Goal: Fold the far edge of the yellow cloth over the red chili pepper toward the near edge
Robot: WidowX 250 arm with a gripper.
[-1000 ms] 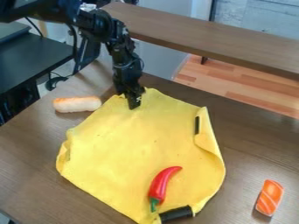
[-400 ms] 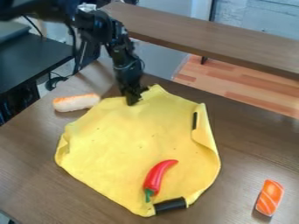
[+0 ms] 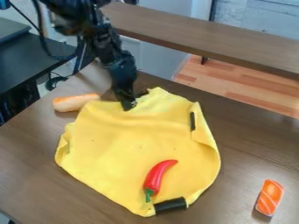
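Black two-finger hand (image 3: 133, 101) is touching the floppy yellow cloth (image 3: 116, 144) around 12 o'clock, can't tell if it's pinching tbh.

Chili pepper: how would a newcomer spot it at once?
On the brown table, find the spread yellow cloth. Near its bottom edge, just above the larger black strip, lies the chili pepper. It's curved and red with a green stem, unlike the orange, white-striped salmon sushi off the cloth at right.

Beyond, brown bench (image 3: 204, 37), pale wood-plank floor (image 3: 234, 83), grey wall panels (image 3: 257, 19).
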